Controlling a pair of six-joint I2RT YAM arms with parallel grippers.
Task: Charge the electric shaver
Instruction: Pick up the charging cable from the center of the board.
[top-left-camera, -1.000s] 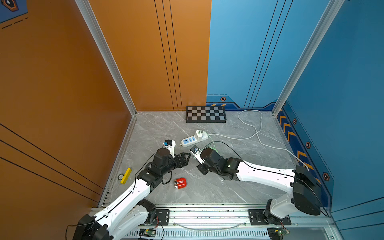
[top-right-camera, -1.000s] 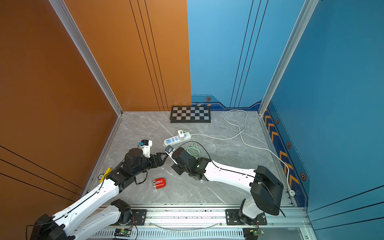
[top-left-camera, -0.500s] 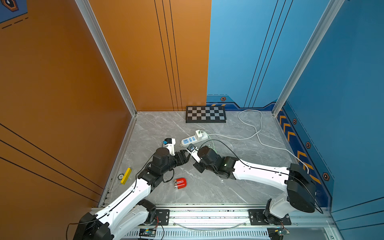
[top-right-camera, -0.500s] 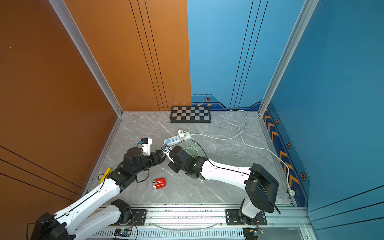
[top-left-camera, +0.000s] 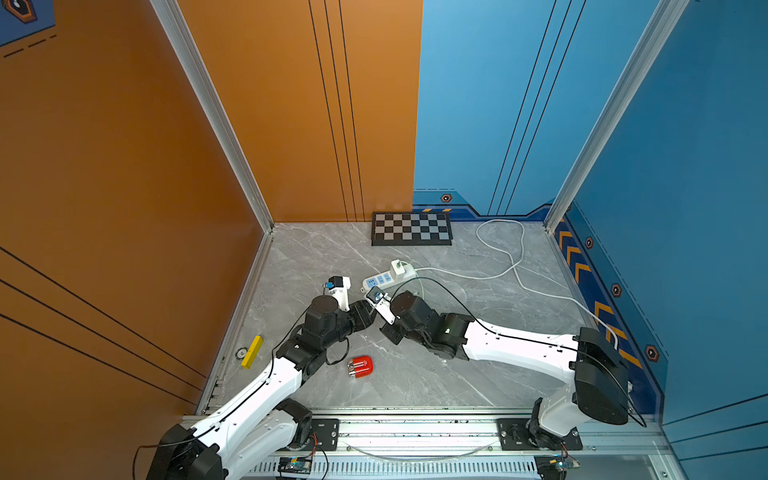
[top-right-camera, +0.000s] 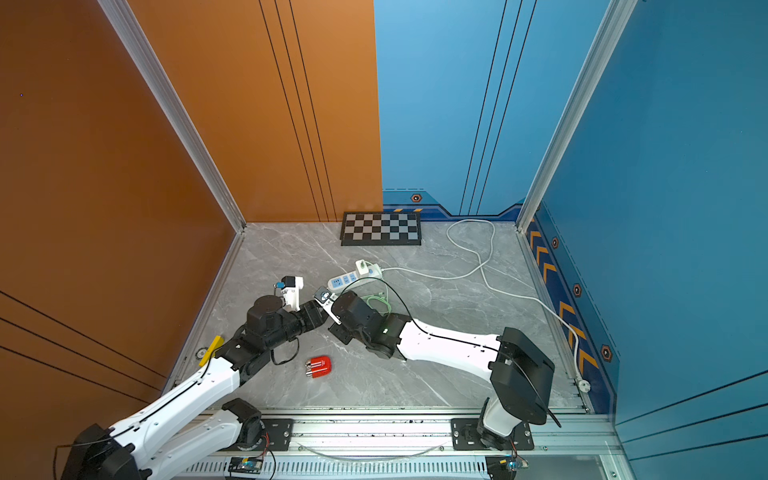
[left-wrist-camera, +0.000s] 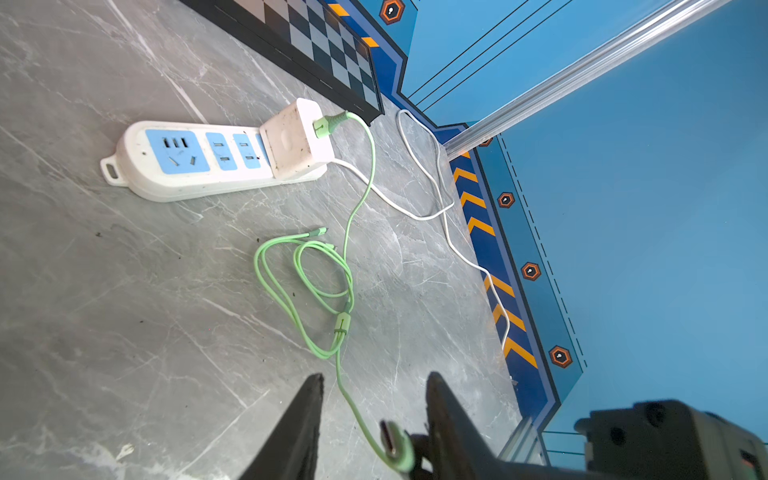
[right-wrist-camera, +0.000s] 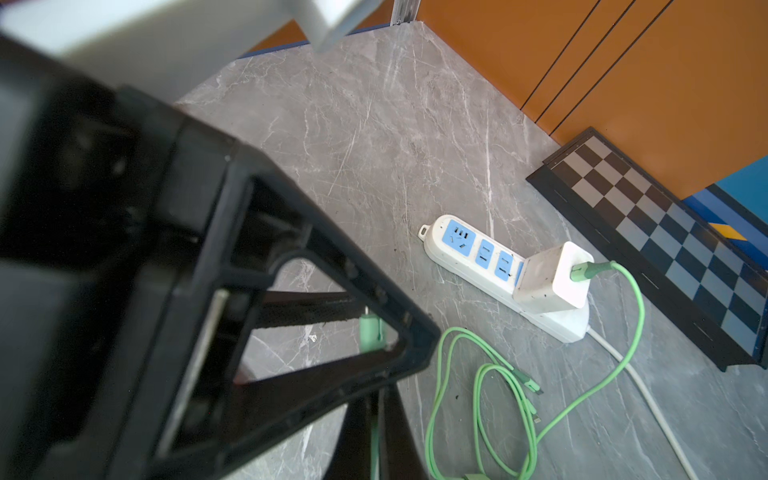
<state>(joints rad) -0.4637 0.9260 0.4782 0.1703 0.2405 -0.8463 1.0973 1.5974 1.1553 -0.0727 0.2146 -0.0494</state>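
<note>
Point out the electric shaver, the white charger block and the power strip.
electric shaver (top-left-camera: 363, 365): in a top view, middle of its red body.
white charger block (left-wrist-camera: 297, 139): left wrist view, its broad white face.
power strip (left-wrist-camera: 176, 151): left wrist view, its largest blue socket panel.

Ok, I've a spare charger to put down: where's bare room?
Bare: the back left corner, between the orange wall, checkerboard and strip; also the front edge, from the shaver towards the right arm's base. Crowded: the middle, with strip, green cable, left gripper and right gripper. A white cord loops across the right side.
</note>
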